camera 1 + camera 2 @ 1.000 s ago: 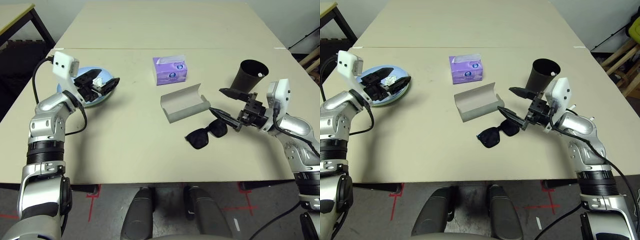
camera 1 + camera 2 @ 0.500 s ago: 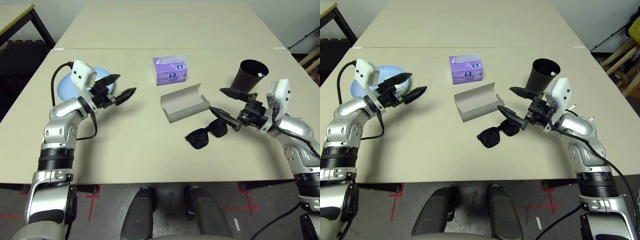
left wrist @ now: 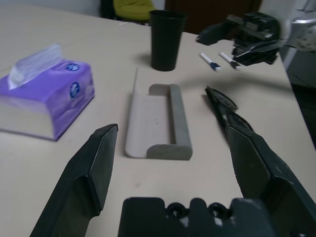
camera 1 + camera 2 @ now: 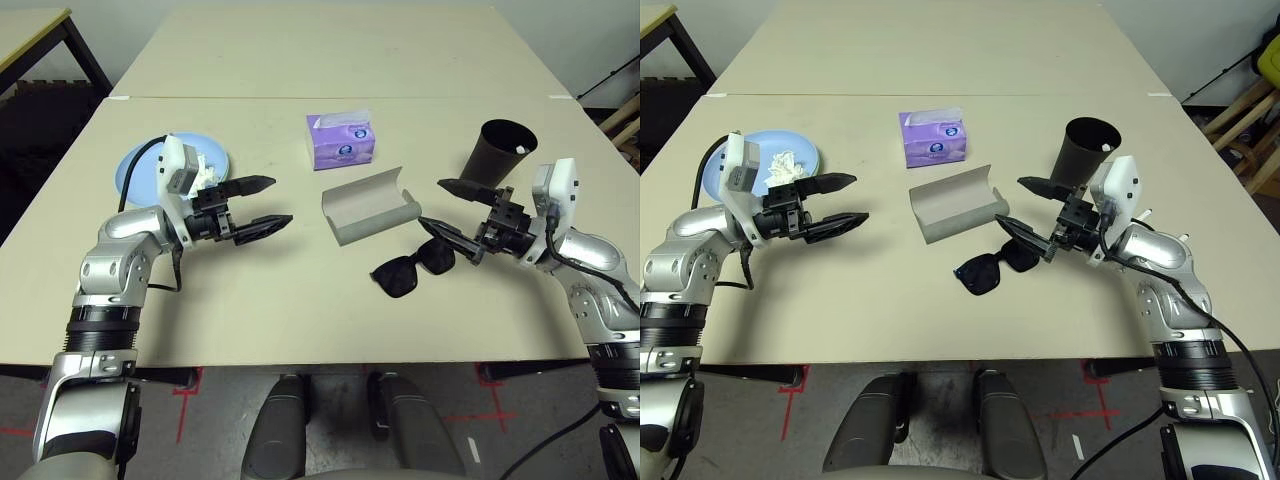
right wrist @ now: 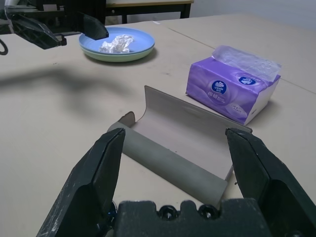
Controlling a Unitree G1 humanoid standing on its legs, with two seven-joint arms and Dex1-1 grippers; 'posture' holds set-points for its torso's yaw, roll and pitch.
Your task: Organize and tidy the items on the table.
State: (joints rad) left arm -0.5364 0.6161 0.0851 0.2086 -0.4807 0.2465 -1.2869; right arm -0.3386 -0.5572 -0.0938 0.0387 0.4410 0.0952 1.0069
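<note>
A light blue plate (image 4: 138, 166) sits at the table's left, stacked on a pale green plate (image 5: 116, 58). A crumpled white tissue (image 4: 785, 163) lies on it. My left gripper (image 4: 280, 200) hovers open to the right of the plates, holding nothing and pointing at the grey glasses case (image 4: 370, 205). The case lies open in the middle of the table (image 4: 300, 320). Black sunglasses (image 4: 412, 268) lie just in front of its right end. My right gripper (image 4: 430, 201) is open beside the case's right end, its lower finger just above the sunglasses.
A purple tissue box (image 4: 340, 140) stands behind the case. A tall black cup (image 4: 500, 150) stands at the right, behind my right gripper, with two white markers (image 3: 210, 61) lying beside it. A second table adjoins at the back.
My left gripper has drawn away from the plates towards the table's middle, leaving the tissue on the blue plate. The right arm has stayed put.
</note>
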